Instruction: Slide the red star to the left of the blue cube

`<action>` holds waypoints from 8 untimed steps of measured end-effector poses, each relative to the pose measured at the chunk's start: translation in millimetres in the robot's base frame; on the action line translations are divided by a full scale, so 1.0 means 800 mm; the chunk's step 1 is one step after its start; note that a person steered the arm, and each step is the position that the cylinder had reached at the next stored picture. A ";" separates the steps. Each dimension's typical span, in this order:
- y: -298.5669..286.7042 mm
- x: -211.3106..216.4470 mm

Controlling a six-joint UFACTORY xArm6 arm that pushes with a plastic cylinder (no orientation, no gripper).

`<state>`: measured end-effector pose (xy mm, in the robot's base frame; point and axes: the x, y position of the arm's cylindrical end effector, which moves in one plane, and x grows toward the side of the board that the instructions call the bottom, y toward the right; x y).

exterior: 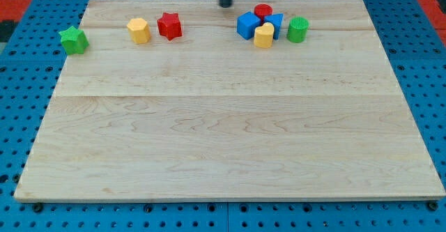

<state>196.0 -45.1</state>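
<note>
— Star first: where does the red star [169,25] sit?
— Near the view's top of the wooden board [223,134], left of centre, well apart from the blue cube [247,25], which lies to its right.
— What is beside the star?
— A yellow hexagonal block [139,31] just to its left, with a narrow gap. Farther left, at the board's edge, lies a green star [74,40].
— And around the cube?
— A cluster: a red cylinder [263,10] behind it, a second blue block [275,23] at its right, a yellow block [264,35] in front touching both, and a green cylinder [297,29] at the right end.
— Where is my tip [226,5]?
— At the board's top edge, between the star and the cluster, nearer the cube, touching no block.
— Fingers released or clenched?
— Cannot say; the arm ends in a bare rod, holding nothing.
</note>
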 end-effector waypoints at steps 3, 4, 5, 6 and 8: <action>-0.121 0.122; -0.095 0.129; -0.084 0.098; -0.043 0.068; -0.030 0.060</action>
<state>243.7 -68.9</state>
